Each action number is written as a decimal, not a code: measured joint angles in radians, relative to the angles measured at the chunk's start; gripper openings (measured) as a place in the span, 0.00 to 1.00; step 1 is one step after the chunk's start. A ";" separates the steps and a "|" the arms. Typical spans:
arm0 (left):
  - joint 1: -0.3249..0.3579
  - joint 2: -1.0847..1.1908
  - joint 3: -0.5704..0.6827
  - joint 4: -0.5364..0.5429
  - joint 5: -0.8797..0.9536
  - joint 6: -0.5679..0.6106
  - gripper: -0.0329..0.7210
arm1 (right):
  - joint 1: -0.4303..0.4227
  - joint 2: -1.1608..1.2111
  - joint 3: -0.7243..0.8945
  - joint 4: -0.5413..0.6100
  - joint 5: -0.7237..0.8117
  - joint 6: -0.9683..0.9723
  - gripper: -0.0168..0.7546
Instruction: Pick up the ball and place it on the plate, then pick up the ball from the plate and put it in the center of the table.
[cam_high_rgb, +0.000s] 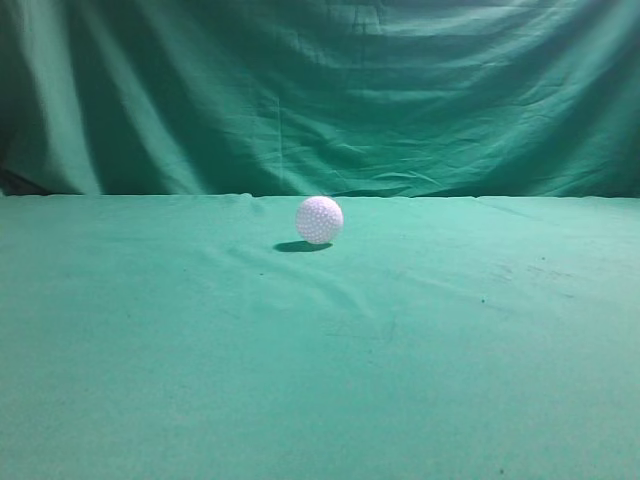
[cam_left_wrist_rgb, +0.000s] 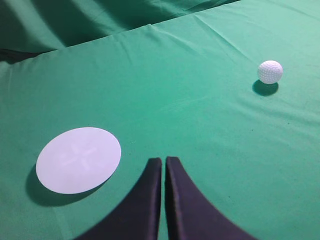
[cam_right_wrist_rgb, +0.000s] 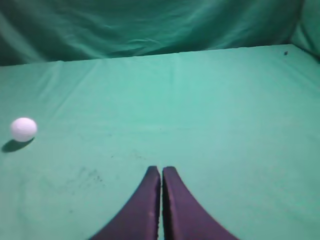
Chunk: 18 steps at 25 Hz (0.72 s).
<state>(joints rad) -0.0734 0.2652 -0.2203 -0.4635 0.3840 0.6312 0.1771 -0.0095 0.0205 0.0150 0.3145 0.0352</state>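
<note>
The ball, a small white dimpled sphere, rests on the table, light green cloth, near the far middle. It also shows in the left wrist view at the upper right and in the right wrist view at the left. A flat white round plate lies on the cloth in the left wrist view, left of my left gripper. The left gripper is shut and empty, well short of the ball. My right gripper is shut and empty, far right of the ball. Neither gripper shows in the exterior view.
A darker folded green curtain hangs behind the table's far edge. The cloth has shallow wrinkles near the ball. The plate lies outside the exterior view.
</note>
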 joint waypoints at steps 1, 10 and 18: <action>0.000 0.000 0.000 0.000 0.000 0.000 0.04 | -0.030 0.000 0.005 0.005 -0.008 0.000 0.02; 0.000 0.000 0.000 0.000 0.000 0.000 0.04 | -0.095 0.000 0.007 0.008 0.015 -0.077 0.02; 0.000 0.000 0.000 0.000 0.000 0.000 0.04 | -0.097 0.000 0.007 0.011 0.062 -0.121 0.02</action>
<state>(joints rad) -0.0734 0.2652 -0.2203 -0.4635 0.3840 0.6312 0.0803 -0.0095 0.0276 0.0255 0.3764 -0.0857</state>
